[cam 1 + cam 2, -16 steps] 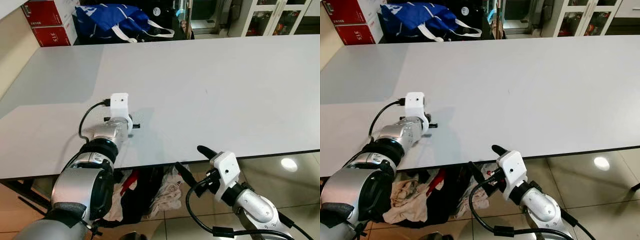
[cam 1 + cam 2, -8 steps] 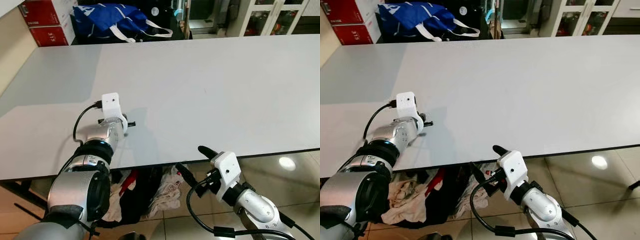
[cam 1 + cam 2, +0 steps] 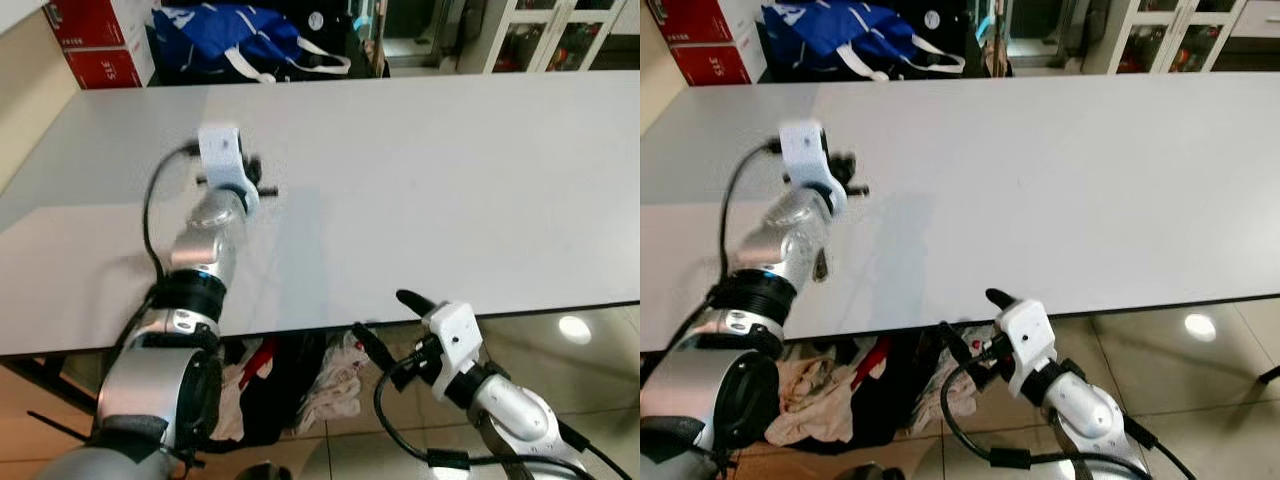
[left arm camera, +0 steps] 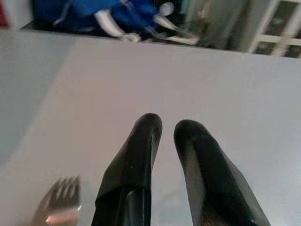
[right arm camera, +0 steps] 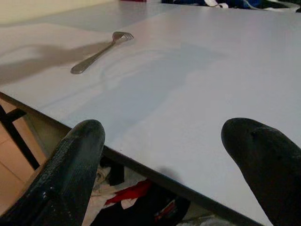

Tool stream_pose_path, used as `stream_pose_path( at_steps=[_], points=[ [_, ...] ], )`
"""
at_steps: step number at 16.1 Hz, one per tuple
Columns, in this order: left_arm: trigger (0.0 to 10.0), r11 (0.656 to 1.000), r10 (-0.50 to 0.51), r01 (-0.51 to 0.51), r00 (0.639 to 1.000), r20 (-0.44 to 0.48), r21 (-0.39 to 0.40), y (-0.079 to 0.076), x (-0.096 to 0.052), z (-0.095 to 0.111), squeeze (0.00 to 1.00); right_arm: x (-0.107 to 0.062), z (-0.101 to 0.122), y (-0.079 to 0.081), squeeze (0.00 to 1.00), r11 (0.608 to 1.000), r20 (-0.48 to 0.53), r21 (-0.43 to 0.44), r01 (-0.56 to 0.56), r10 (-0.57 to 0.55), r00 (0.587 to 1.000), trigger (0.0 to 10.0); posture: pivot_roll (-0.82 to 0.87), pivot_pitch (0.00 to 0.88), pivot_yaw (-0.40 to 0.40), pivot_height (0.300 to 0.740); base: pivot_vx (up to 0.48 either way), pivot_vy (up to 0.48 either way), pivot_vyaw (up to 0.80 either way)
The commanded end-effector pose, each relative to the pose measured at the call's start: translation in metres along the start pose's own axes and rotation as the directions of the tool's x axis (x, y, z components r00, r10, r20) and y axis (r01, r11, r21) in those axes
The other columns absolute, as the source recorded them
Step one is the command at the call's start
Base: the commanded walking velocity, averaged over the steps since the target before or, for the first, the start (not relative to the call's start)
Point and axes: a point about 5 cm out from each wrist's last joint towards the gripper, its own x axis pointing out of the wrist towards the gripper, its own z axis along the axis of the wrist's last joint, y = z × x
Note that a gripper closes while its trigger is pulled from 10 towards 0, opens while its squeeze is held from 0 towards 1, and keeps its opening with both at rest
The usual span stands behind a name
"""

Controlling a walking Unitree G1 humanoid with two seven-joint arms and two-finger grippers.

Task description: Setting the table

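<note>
Left wrist view gives you the left pincer with its two black fingers nearly together, only a narrow gap between the tips and nothing held in it, raised over the pale grey counter. A silver fork lies on the counter just beside those fingers, tines pointing toward the far edge. From the head views you see the left arm stretched out over the counter's left part, its wrist blurred.

Your right pincer sits low at the near edge of the counter, right of the left arm, with its fingers spread wide and nothing between them. Along its fingers you can see the same fork lying flat, well apart from the pincer.

Beyond the far edge of the counter are a blue bag and red boxes. Under the near edge, a heap of clothes lies on the tiled floor.
</note>
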Motion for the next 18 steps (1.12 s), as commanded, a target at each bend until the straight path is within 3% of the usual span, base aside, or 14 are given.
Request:
stream_pose_path(
  at_steps=[1,4,5,6,9,13,18],
  points=[
    [10.0,0.996,-0.065,0.068,0.995,-0.071,0.051,-0.006,-0.001,-0.014,0.00,0.001,0.001,-0.002,0.00,1.000,0.013,0.002,-0.004,0.004,1.000,10.0,-0.11,0.000,0.048,0.731,0.000,0.000,0.00],
    [10.0,0.998,-0.068,0.066,0.983,-0.172,-0.019,-0.009,-0.006,-0.032,0.00,0.003,0.002,-0.003,0.00,1.000,0.017,0.004,-0.006,0.006,1.000,10.0,-0.11,0.000,0.055,0.731,0.000,0.000,0.00],
    [10.0,0.998,0.057,-0.062,0.969,-0.241,-0.016,0.005,-0.012,-0.043,0.00,0.003,0.001,-0.003,0.00,1.000,0.019,0.006,-0.003,0.002,1.000,10.0,-0.12,0.000,0.061,0.731,0.000,0.000,0.00],
    [10.0,0.994,0.093,-0.104,0.960,-0.264,-0.030,0.009,-0.016,-0.047,0.00,0.003,0.001,-0.002,0.00,1.000,0.020,0.006,-0.001,0.001,1.000,10.0,-0.12,0.000,0.061,0.731,0.000,0.000,0.00],
    [10.0,0.990,0.136,-0.141,0.960,-0.246,0.001,0.008,-0.049,-0.043,0.00,0.003,0.001,-0.001,0.00,1.000,0.013,0.008,0.005,-0.005,1.000,10.0,-0.11,0.000,0.059,0.731,0.000,0.000,0.00],
    [10.0,0.994,0.101,-0.106,0.959,-0.266,-0.006,-0.002,-0.073,-0.039,0.00,0.004,0.002,-0.003,0.00,1.000,0.006,0.007,-0.011,0.011,1.000,10.0,-0.09,0.015,0.036,0.731,0.000,0.000,0.00],
    [10.0,0.988,0.144,-0.156,0.943,-0.300,-0.017,0.008,-0.083,-0.051,0.00,0.007,0.003,-0.007,0.00,1.000,0.008,0.000,-0.022,0.022,1.000,10.0,-0.09,0.011,0.025,0.731,0.000,0.000,0.00]
  ],
)
